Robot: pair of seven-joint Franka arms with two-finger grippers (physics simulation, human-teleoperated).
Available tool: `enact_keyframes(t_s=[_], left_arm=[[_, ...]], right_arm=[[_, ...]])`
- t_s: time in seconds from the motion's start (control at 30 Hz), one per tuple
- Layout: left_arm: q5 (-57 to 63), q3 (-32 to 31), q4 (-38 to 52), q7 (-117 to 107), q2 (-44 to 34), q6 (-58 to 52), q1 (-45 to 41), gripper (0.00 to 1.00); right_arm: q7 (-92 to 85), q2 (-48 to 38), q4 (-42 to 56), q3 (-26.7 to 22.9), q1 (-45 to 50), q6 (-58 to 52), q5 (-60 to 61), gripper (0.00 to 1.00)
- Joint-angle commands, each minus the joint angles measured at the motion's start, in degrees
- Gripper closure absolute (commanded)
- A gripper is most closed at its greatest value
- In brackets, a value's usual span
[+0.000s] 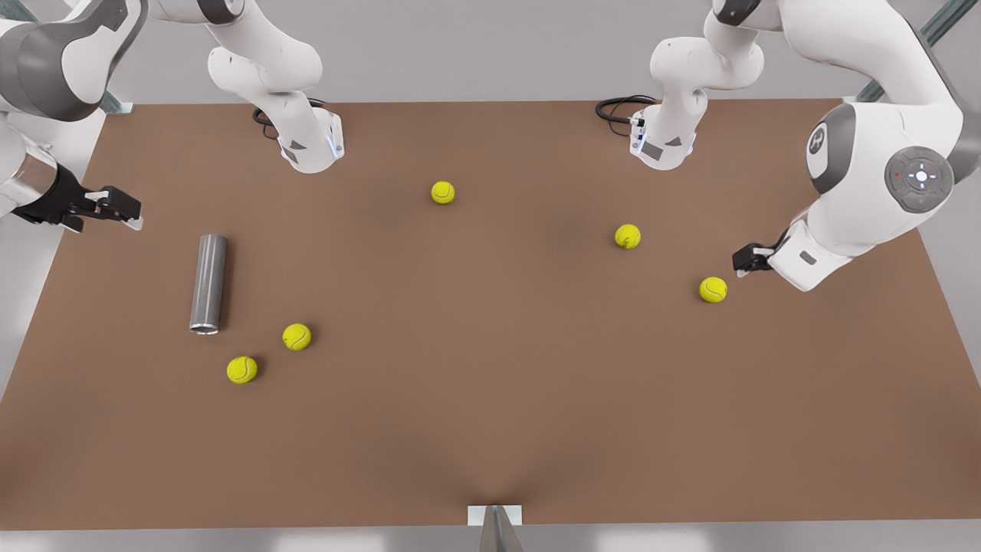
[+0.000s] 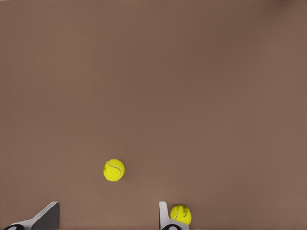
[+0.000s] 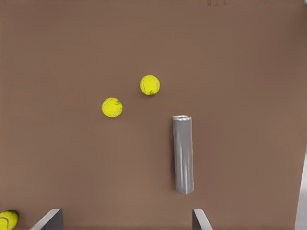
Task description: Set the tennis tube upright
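Both pincers hang above the brown table point(image 1: 490, 429) with nothing between their fingers. On the front view's left, the right pincer point(image 1: 126, 215) hovers near the table's edge, its black body ending in pale fingertips that point toward the middle of the table. Its wrist view shows the two fingertips point(image 3: 50, 218) spread wide apart. Just beyond that pincer lies the tennis tube point(image 1: 208, 284), a plain grey metallic cylinder resting flat on its side on the table, not upright. Its shiny open rim faces the front view's near edge, and the tube point(image 3: 183, 154) sits apart from the fingers, untouched. Two small yellow tennis balls lie near the rim end: one point(image 1: 296, 336) just beside it, the other point(image 1: 241, 369) a little farther toward the near edge.

On the front view's right, the left pincer point(image 1: 742, 264) hovers low above the table, its fingers point(image 2: 48, 215) likewise spread apart. A yellow tennis ball point(image 1: 713, 289) lies just beside it, showing ahead of the gap between the fingertips in the left wrist view point(image 2: 181, 214). Another ball point(image 1: 627, 236) lies farther off, toward the table's middle. A fifth ball point(image 1: 442, 192) rests near the centre toward the far side, well apart from the tube.
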Motion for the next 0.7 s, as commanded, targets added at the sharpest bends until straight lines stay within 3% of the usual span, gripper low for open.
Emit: enact_keyframes(t_s=[0.0,0.1,0.17,0.3,0.47,0.67], left_arm=[[0.1,0.0,0.0,-0.6,-0.1,0.5,0.0,0.00],[0.2,0.0,0.0,-1.0,-0.2,0.4,-0.1,0.00],[0.2,0.0,0.0,-1.2,-0.1,0.4,-0.1,0.00],[0.2,0.0,-0.1,-1.4,0.0,0.4,-0.3,0.00],[0.2,0.0,-0.1,-1.4,0.5,0.4,-0.3,0.00],[0.2,0.0,-0.1,-1.5,0.6,0.4,-0.4,0.00]], right_arm=[[-3.0,-0.1,0.0,-0.1,0.0,0.3,0.1,0.00],[-3.0,1.2,-2.2,-0.1,0.0,0.7,-0.2,0.00],[-2.9,6.9,-6.0,-0.1,-0.7,4.6,-1.5,0.00],[-2.7,5.0,-25.6,-0.3,-2.9,27.1,-1.5,0.00],[-2.6,7.7,-29.1,-0.7,-4.0,34.8,-1.0,0.00],[-9.8,7.9,-46.5,-3.7,-5.6,58.3,-0.3,0.00]])
